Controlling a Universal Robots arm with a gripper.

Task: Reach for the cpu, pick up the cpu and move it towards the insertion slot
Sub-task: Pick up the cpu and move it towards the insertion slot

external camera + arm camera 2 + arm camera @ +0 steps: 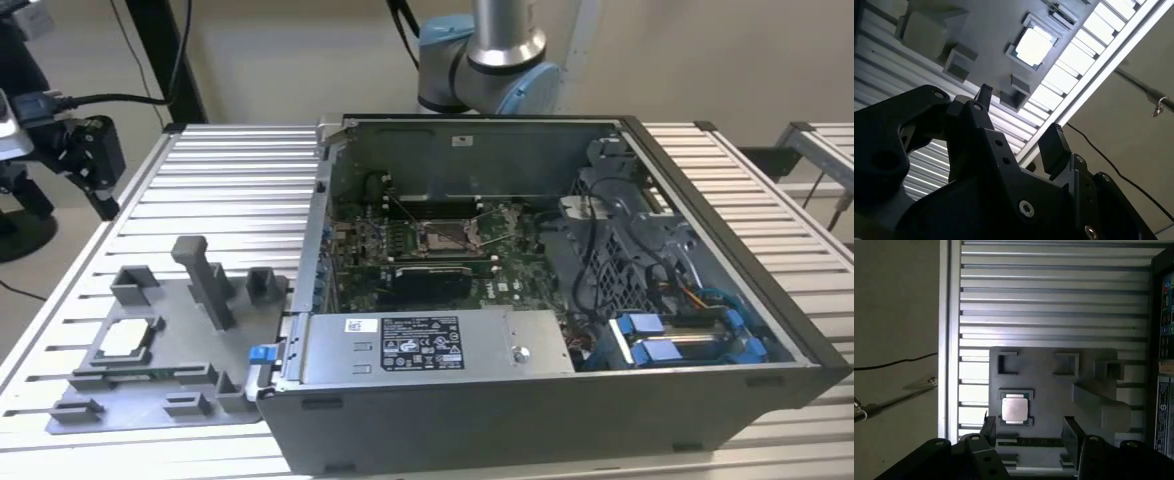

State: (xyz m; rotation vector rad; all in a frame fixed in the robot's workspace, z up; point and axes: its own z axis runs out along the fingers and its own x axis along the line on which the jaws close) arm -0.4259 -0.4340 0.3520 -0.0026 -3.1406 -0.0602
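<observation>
two slatted metal tables (1054, 300), grey tray (1044, 395) holding cpu (1014, 409), beige floor (894, 300)

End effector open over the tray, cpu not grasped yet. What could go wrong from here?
1. In the first wrist view the cpu sits nearer one finger of the open end effector than the other; an off-centre grasp could tilt it.
2. A tall post on the grey tray stands close to the cpu; the fingers might catch it.
3. The insertion slot lies inside the case, so its wall could be clipped.
</observation>
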